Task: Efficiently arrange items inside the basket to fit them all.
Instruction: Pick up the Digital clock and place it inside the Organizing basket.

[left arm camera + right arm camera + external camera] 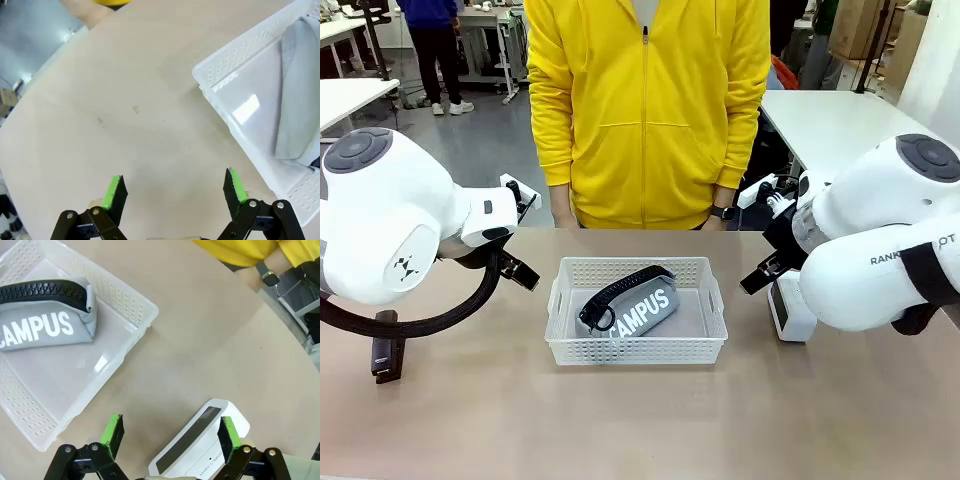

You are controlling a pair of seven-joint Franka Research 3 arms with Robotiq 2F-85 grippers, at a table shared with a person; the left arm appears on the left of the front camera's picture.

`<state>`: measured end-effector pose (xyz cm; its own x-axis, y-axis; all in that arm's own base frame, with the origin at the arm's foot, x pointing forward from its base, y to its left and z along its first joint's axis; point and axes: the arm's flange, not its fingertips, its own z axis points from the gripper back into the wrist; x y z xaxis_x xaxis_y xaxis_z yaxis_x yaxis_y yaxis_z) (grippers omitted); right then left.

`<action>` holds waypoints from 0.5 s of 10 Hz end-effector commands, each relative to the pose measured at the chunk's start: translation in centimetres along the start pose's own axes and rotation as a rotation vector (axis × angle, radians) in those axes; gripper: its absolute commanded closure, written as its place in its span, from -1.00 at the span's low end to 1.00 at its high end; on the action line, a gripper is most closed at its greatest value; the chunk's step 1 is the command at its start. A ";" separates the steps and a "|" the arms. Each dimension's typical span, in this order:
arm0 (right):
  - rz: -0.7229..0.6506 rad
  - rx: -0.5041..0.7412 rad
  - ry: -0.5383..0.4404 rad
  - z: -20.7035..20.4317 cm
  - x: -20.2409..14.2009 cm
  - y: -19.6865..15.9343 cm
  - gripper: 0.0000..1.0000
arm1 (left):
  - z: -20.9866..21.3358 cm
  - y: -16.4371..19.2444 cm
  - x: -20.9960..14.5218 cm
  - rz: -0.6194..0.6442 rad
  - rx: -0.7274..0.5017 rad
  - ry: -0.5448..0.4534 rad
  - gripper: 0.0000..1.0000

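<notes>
Since the white device [200,445] is the loose item closest to an arm, the coming move looks to belong to the right hand [170,432]. In the right wrist view the device lies on the table [210,340] directly below that hand, at the lower right of the frame, off-centre toward the right-side pad [226,432], which overlaps its edge. Long axis of the device: lower left to upper right in that frame, skewed to the line between the pads. Judgement: the hand needs a shift toward frame right and some wrist roll before closing across the short side.

Right hand: jaws spread wide, nothing between them. Left hand [175,192]: likewise wide open and empty, above bare table, with a corner of the basket [250,45] at the upper right of the left wrist frame.

Front view: basket in the centre, long side across the frame. Device just right of it, apart from the wall. Right arm clearly nearer; left arm is on the other side of the basket.

Pouch [630,305]: inside the basket, on a diagonal from lower left to upper right, zipper uppermost, taking the middle. Bare floor at the right end, a likely slot for the device.

Surface: pale beige table, smooth, a few small marks. Room: a person [645,110] in a yellow zip top stands at the far edge; other tables behind
</notes>
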<state>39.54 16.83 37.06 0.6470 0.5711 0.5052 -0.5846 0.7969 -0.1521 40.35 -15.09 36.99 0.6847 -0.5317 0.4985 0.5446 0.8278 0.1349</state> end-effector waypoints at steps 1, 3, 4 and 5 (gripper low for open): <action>0.000 0.000 0.000 0.0 0.0 0.0 -1.00 | 0.0 0.0 0.0 0.000 0.000 0.000 -1.00; 0.000 0.000 0.000 0.0 0.0 0.0 -1.00 | 0.0 0.0 0.0 0.000 0.000 0.000 -1.00; 0.000 0.000 0.000 0.0 0.0 0.0 -1.00 | 0.0 0.0 0.0 0.000 0.000 0.000 -1.00; 0.000 0.000 0.000 0.0 0.0 0.0 -1.00 | 0.0 0.0 0.0 0.000 0.000 0.000 -1.00</action>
<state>39.54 16.84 37.06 0.6468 0.5716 0.5049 -0.5849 0.7966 -0.1526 40.35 -15.08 36.99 0.6850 -0.5312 0.4986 0.5442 0.8281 0.1346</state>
